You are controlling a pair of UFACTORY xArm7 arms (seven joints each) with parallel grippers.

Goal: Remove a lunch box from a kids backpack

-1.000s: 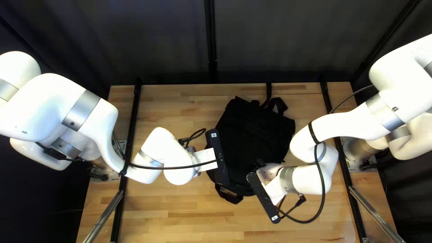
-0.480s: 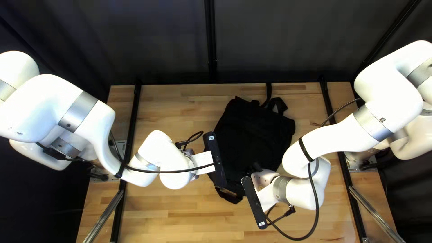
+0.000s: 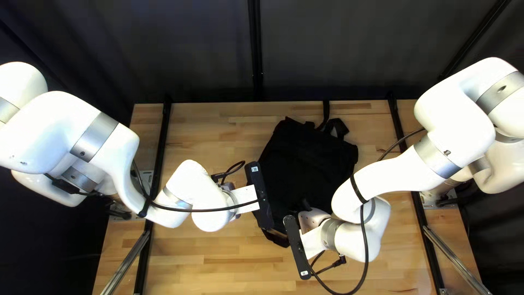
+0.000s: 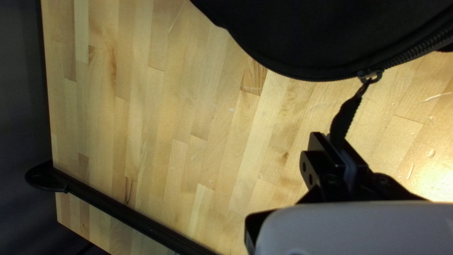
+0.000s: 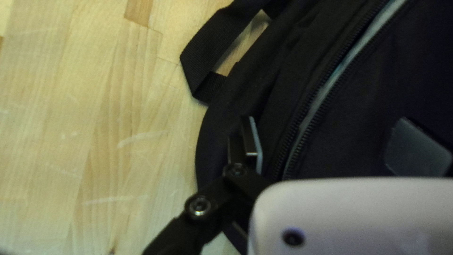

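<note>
Beneath wide-parted, empty right end effector [image 3: 311,218], black backpack [image 3: 308,169], zipper pull [image 4: 347,115] pinched tight by left end effector [image 3: 234,217]

Backpack [image 3: 305,169] blk, w/ pale grey-teal strip [image 5: 348,60] btwn blk zip teeth [image 5: 306,106]. Worktop [image 3: 218,273] lt tan w/ brownish plank pattern. L arm [image 3: 60,125] & R arm [image 3: 458,114] white w/ silver-grey bands.

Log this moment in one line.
left end effector: shut on zipper pull | right end effector: open, over backpack | zipper: partly open | lunch box: not visible
</note>
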